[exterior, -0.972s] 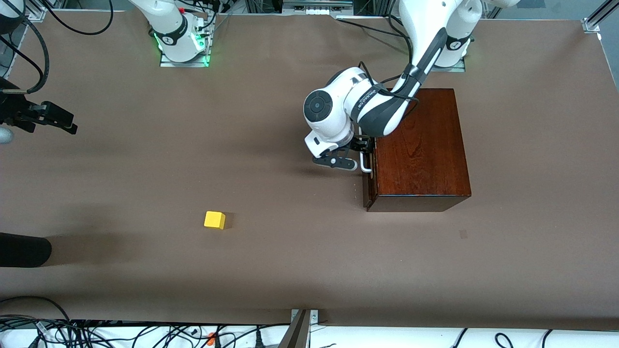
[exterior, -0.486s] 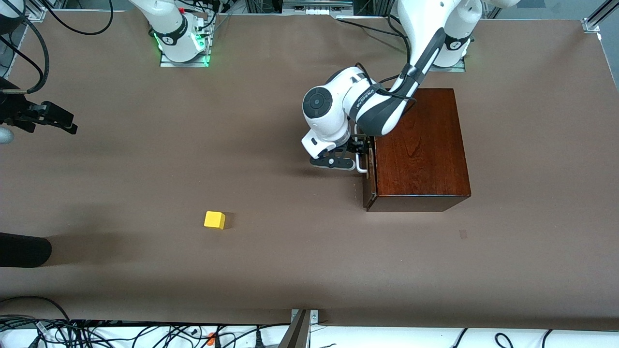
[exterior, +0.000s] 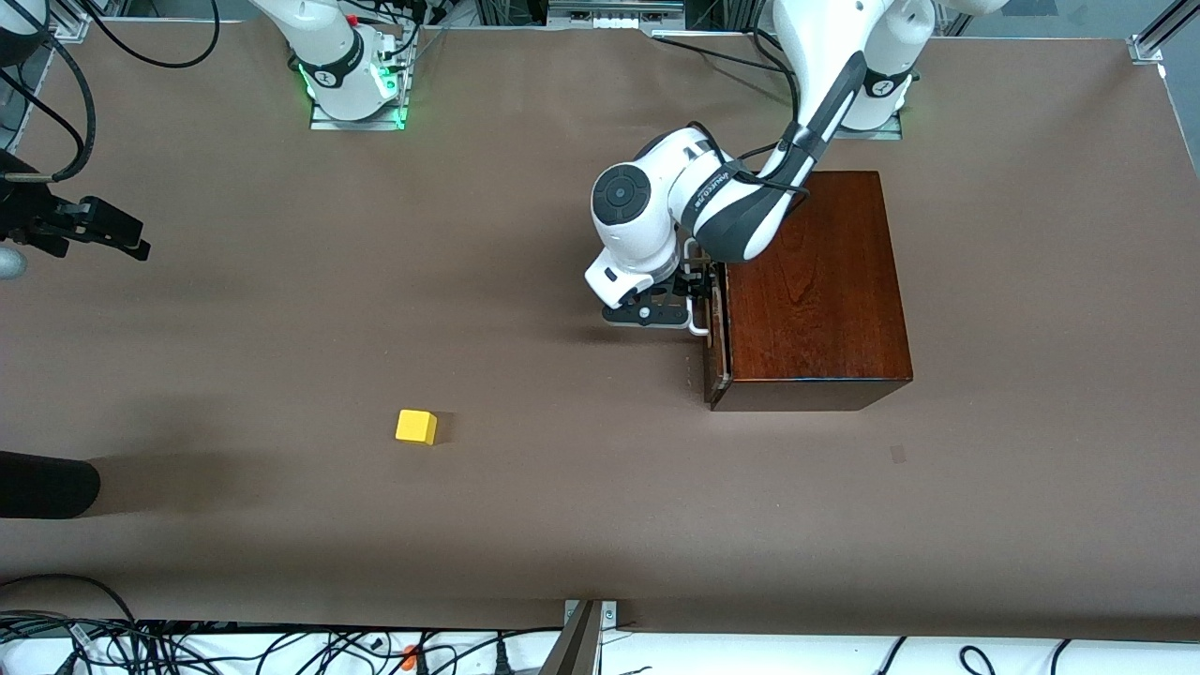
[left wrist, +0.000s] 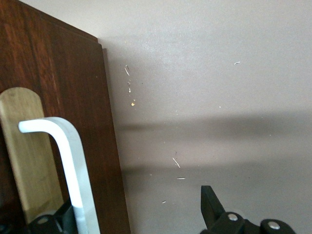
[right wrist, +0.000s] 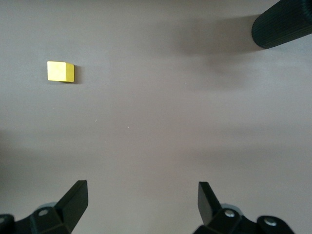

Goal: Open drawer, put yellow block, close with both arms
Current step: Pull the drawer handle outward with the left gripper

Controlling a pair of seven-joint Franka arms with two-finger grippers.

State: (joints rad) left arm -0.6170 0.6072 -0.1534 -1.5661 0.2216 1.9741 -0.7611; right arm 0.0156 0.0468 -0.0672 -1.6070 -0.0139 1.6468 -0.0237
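The dark reddish-brown wooden box (exterior: 816, 281) stands near the left arm's base. Its drawer front (exterior: 714, 352) faces the right arm's end and looks barely ajar. My left gripper (exterior: 689, 302) is open at the white handle (exterior: 698, 323). In the left wrist view the handle (left wrist: 73, 165) lies between the fingers of the left gripper (left wrist: 131, 214), close to one finger (left wrist: 51, 222). The yellow block (exterior: 416, 427) lies on the open table, nearer the front camera. It also shows in the right wrist view (right wrist: 60, 71). My right gripper (exterior: 131, 246) waits, open and empty (right wrist: 143, 190), at the right arm's end.
A black cylinder (exterior: 47, 483) pokes in over the table's edge at the right arm's end, nearer the front camera than the right gripper. It also shows in the right wrist view (right wrist: 282, 24). The brown table (exterior: 562, 487) spreads wide around the block.
My left gripper has shifted slightly away from the box. The white handle sits a little more toward the right arm's end than before. The right arm and the block have not moved.
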